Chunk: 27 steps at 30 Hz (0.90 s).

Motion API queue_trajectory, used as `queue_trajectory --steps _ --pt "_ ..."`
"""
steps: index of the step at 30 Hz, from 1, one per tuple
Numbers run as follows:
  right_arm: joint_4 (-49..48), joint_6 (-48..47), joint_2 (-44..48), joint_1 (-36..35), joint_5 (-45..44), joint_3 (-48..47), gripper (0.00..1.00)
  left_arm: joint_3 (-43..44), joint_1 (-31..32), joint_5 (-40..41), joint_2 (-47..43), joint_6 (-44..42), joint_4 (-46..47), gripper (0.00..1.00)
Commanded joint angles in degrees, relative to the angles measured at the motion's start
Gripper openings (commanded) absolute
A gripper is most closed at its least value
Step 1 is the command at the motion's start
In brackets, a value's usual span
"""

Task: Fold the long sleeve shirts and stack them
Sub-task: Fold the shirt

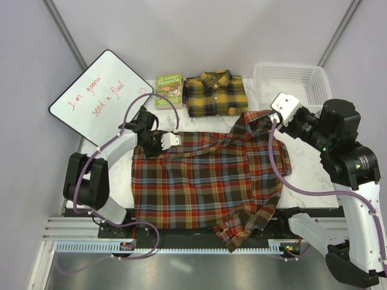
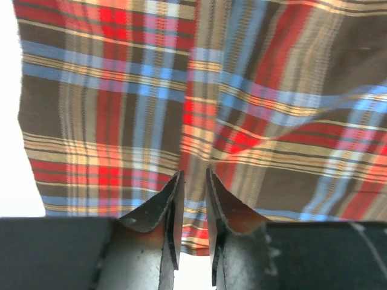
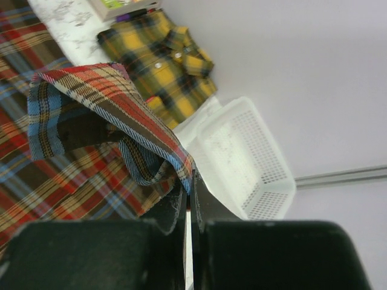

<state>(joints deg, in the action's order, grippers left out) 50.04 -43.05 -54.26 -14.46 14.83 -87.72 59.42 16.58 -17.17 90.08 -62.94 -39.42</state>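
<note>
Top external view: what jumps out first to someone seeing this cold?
The red-brown plaid shirt sprawls unfolded across the table's middle, part of it spilling over the near edge. The right gripper pinches a lifted fold at its far right, while the left gripper sits at its far-left corner, jaws slightly parted. A folded yellow and black shirt lies behind.

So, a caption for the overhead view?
Right gripper pinches the red-brown plaid flannel shirt by a sleeve; yellow-and-black plaid shirt folded behind.

Basket [image 1: 290, 81], book [image 1: 169, 89] flanking yellow shirt [image 1: 214, 93]
</note>
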Motion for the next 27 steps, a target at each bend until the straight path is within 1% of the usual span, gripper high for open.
queue_trajectory --steps 1,5,6,9,10,12,13,15,16,17,18,19,20,21,22,23,24,25,26,27 --pt "5.85 0.6 2.22 -0.04 7.3 1.94 0.03 0.52 0.12 -5.76 -2.54 2.12 -4.87 0.32" --pt "9.63 -0.28 2.76 -0.04 12.58 3.17 0.04 1.58 -0.05 -7.26 -4.39 2.64 -7.6 0.37" --pt "11.9 -1.07 2.58 -0.04 13.72 3.26 0.04 2.01 -0.49 -7.87 -4.74 3.6 -8.39 0.37" --pt "14.56 -2.47 1.53 -0.04 18.73 5.27 0.05 4.21 -1.81 -12.61 -6.41 6.23 -9.62 0.41" --pt "14.56 -2.74 1.18 -0.04 19.61 6.06 0.06 5.08 -2.07 -15.32 -6.85 6.94 -9.97 0.43" --pt "12.63 -2.4 -0.4 -0.22 21.46 8.7 0.06 5.62 -2.25 -18.06 -8.87 10.27 -10.06 0.46" --pt "11.58 -1.96 -1.97 -0.74 21.73 9.41 0.06 5.97 -2.25 -21.38 -9.66 11.6 -10.06 0.51" --pt "8.42 -0.21 -3.91 -2.06 21.73 11.08 0.06 6.15 -2.25 -25.18 -12.46 15.36 -9.8 0.6" --pt "7.45 0.68 -6.01 -4.33 21.3 11.43 0.05 5.89 -2.17 -28.5 -13.61 17.04 -8.06 0.76" --pt "5.7 1.64 -7.08 -5.57 20.86 11.96 0.05 5.45 -2.25 -29.75 -16.23 19.41 -6.39 0.9" --pt "4.9 2.43 -7.96 -7.06 19.98 12.22 0.05 4.05 -2.08 -30.55 -17.73 25.78 -3.59 0.99" --pt "3.76 5.23 -9.36 -10.64 19.02 12.66 0.04 3.26 -2.08 -32.73 -19.14 28.28 -1.82 1.0" --pt "0.62 6.82 -10.07 -12.42 18.05 13.8 0.03 2.38 -1.21 -33.45 -22.46 30.48 1.94 1.0" --pt "-0.81 8.32 -10.69 -13.83 16.91 14.33 0.03 0.28 -0.5 -33.63 -24.06 35.46 4.24 1.0" --pt "-1.87 11.11 -12.17 -15.93 16.9 14.68 0.02 -0.96 0.29 -33.11 -25.99 38.21 6.26 1.0" --pt "-3.97 12.53 -13.14 -16.56 16.81 15.03 0.01 -1.84 2.38 -32.58 -27.66 41.89 9.59 1.0" --pt "-4.94 14.12 -14.11 -17.18 16.72 15.04 0.0 -3.5 3.62 -31.45 -30.9 43.5 10.75 1.0" --pt "-5.56 15.18 -16.38 -17.97 16.55 14.78 0.0 -4.56 4.94 -27.35 -32.76 44.99 12.42 1.0" --pt "-7.13 17.36 -17.45 -18.06 16.29 14.6 0.0 -5.62 7.74 -23.91 -34.52 46.83 15.05 1.0" --pt "-7.76 18.17 -18.68 -18.15 16.11 14.16 0.0 -8.15 9.33 -19.09 -38.63 47.81 16.64 1.0"
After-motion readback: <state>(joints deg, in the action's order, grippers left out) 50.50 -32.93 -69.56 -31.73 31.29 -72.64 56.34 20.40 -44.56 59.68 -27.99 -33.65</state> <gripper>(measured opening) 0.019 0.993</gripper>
